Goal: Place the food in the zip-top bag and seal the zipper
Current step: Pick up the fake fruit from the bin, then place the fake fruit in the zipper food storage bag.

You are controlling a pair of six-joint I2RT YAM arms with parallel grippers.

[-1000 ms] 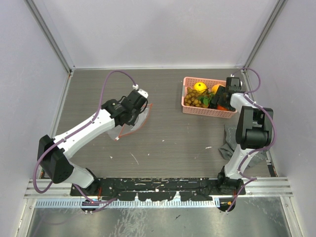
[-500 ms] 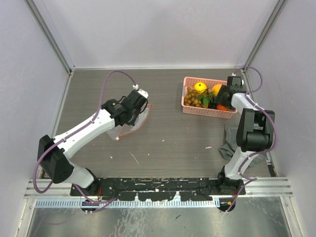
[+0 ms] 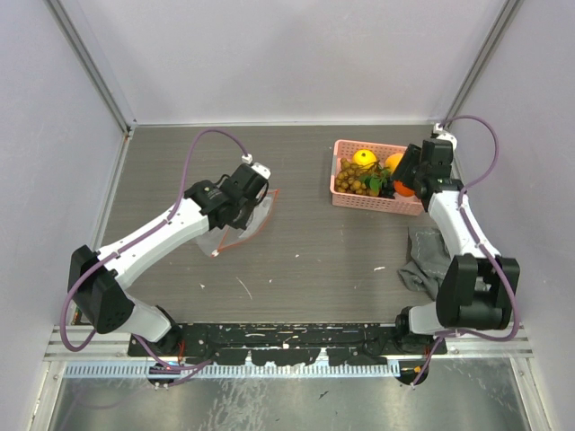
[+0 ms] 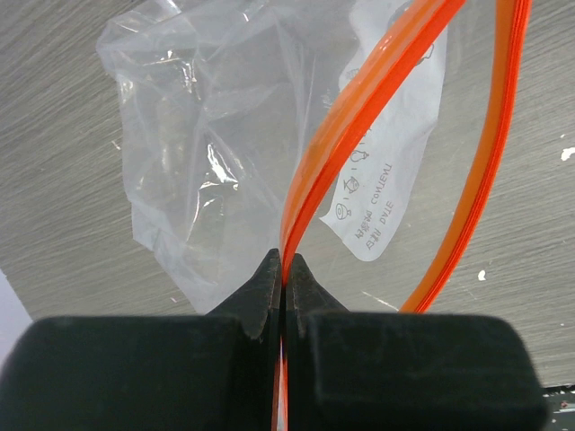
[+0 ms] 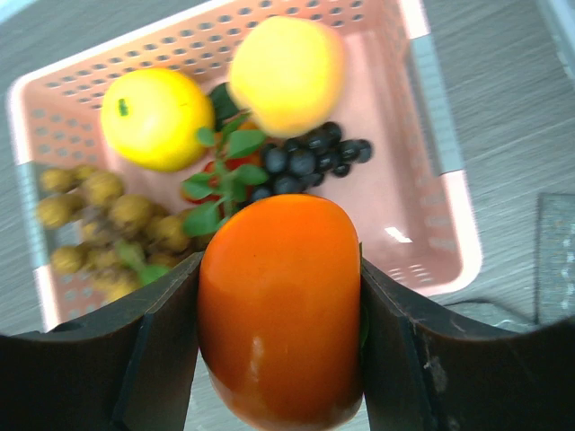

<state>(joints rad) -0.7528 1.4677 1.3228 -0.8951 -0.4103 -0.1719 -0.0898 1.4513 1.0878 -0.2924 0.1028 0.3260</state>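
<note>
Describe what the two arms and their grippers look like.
Both the left arm and the right arm have white tubular links joined by bulky black joint housings. A thin purple cable loops loosely along each one. The left gripper and right gripper have matte black, blocky fingers. Small pale markings are visible on the left arm's black housing.

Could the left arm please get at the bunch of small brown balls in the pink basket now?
Probably not: the left gripper is shut on the red-orange zipper strip of the clear plastic bag.

Overhead camera looks down; wrist cameras closely view its bag (image 4: 225,135) and basket (image 5: 454,193).
</note>
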